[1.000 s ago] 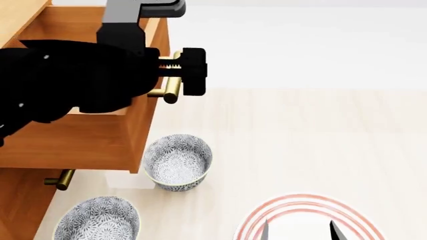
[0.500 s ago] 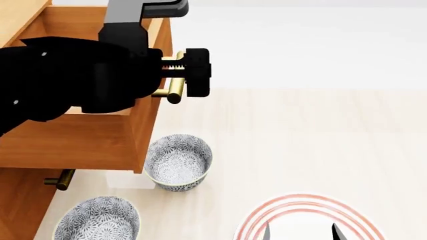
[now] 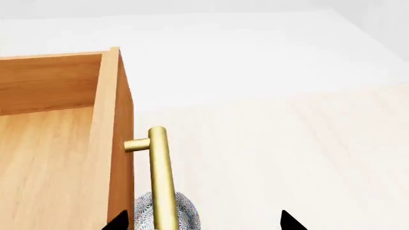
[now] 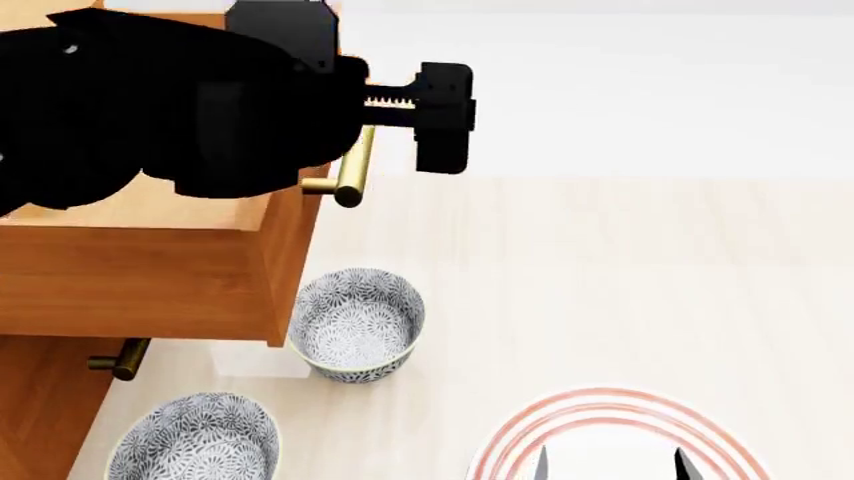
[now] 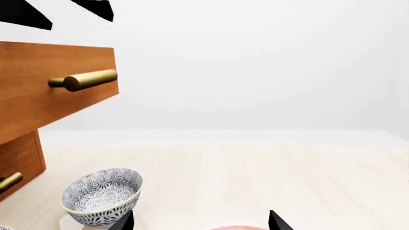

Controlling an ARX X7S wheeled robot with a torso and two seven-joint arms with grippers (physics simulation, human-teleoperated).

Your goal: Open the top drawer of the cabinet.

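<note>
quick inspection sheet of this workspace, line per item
surface: pale wood floor, white wall behind
job's things: top drawer pulled out over the lower drawer of the cabinet; its brass handle is free
clutter: two patterned bowls, one beside the drawer front, one nearer; red-ringed plate at the near edge
grippers: left hand open, above the handle and not on it; right hand open, low over the plate, holding nothing
cables: nothing seen
surroundings: nothing seen beyond floor and wall
</note>
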